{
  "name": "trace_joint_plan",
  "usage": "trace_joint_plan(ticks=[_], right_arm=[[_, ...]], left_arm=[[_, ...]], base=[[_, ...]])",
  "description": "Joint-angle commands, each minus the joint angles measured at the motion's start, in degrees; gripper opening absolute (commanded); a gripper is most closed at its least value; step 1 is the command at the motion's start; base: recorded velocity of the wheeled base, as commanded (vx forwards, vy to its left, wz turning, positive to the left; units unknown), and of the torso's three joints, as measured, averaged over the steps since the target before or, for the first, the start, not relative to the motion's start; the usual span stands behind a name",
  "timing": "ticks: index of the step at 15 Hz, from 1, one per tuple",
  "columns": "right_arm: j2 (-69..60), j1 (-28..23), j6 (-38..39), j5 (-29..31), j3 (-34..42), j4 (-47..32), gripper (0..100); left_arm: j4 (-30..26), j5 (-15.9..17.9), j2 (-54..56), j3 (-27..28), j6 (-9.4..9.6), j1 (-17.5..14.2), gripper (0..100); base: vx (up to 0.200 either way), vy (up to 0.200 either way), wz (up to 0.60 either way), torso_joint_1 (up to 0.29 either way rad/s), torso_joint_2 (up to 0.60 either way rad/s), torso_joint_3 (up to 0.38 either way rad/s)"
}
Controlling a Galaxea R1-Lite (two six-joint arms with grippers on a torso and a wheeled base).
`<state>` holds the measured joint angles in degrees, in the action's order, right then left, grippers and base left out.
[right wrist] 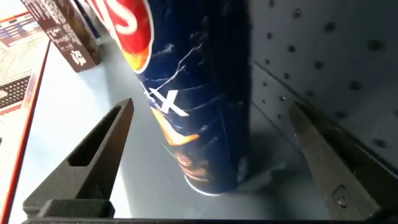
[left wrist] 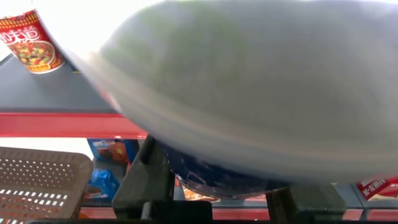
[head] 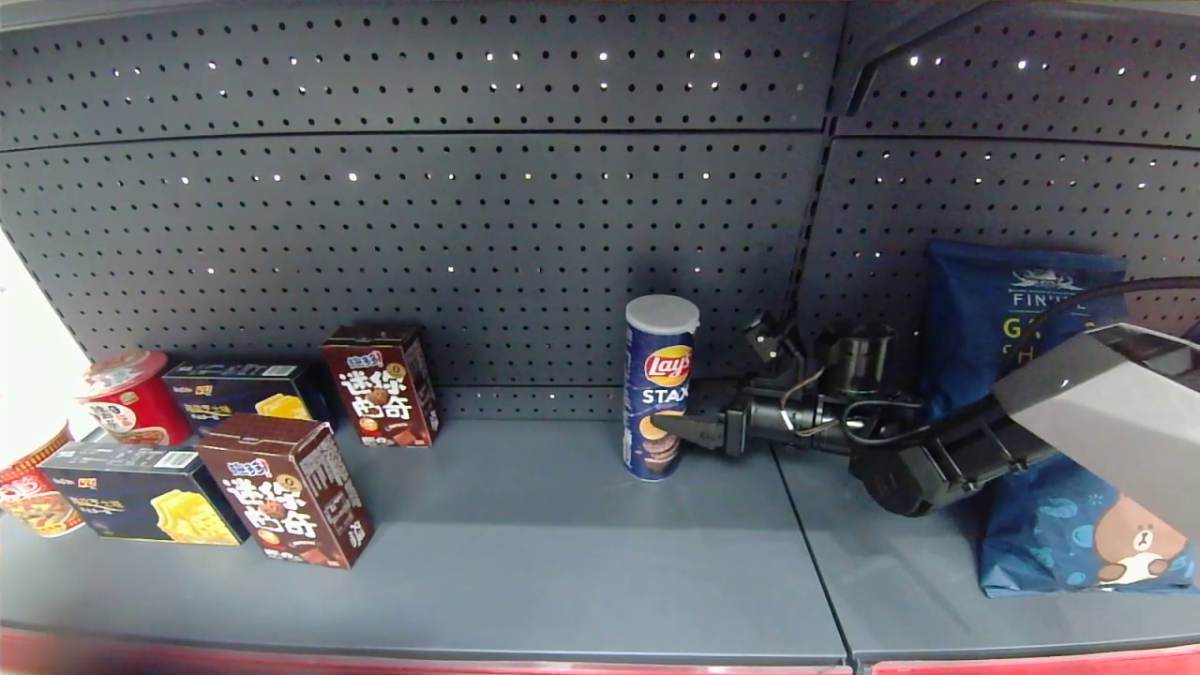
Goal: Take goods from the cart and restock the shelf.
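Note:
A dark blue chips can (head: 660,386) with a pale lid stands upright on the grey shelf (head: 525,553), close to the pegboard back wall. My right gripper (head: 673,424) comes in from the right at the can's lower half. In the right wrist view the can (right wrist: 193,106) stands between the two fingers (right wrist: 99,155) of that gripper (right wrist: 211,109), which is open, with a gap on each side. My left gripper (left wrist: 224,183) is shut on a rounded dark blue package (left wrist: 217,177) with a large pale surface; what it is I cannot tell.
Brown cookie boxes (head: 291,487), dark boxes with yellow print (head: 141,492) and red cup noodles (head: 131,396) fill the shelf's left. Blue bags (head: 1022,309) lean at the right, behind my right arm. A mesh cart basket (left wrist: 37,180) lies below the shelf's red edge (left wrist: 62,124).

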<state>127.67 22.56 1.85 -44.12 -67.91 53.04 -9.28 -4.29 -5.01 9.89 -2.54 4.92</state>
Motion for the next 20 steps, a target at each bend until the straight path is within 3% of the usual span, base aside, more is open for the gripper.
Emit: trace_joint_plan(ticks=[1, 12, 13, 17, 20], right_arm=[[2.1, 1.0, 0.1, 0.0, -1.9, 0.0, 100], [9.3, 2.9, 2.1, 0.6, -10.2, 0.0, 100], [9.3, 2.9, 2.2, 0.8, -10.6, -0.6, 0], [6.2, 3.6, 2.2, 3.8, -9.3, -0.5, 0], [-1.5, 4.7, 2.1, 6.6, -2.4, -0.8, 0]], left_arm=[[0.0, 0.0, 0.0, 0.0, -0.01, 0.0, 0], [0.3, 0.0, -0.1, 0.2, 0.16, 0.0, 0], [0.4, 0.0, 0.0, 0.0, 0.16, 0.0, 0], [0.4, -0.1, 0.0, -0.4, 0.16, 0.0, 0], [0.5, -0.1, 0.0, -0.4, 0.43, 0.0, 0]], base=[[0.000, 0.000, 0.00, 0.000, 0.00, 0.000], [0.000, 0.000, 0.00, 0.000, 0.00, 0.000], [0.000, 0.000, 0.00, 0.000, 0.00, 0.000], [0.000, 0.000, 0.00, 0.000, 0.00, 0.000], [0.000, 0.000, 0.00, 0.000, 0.00, 0.000]])
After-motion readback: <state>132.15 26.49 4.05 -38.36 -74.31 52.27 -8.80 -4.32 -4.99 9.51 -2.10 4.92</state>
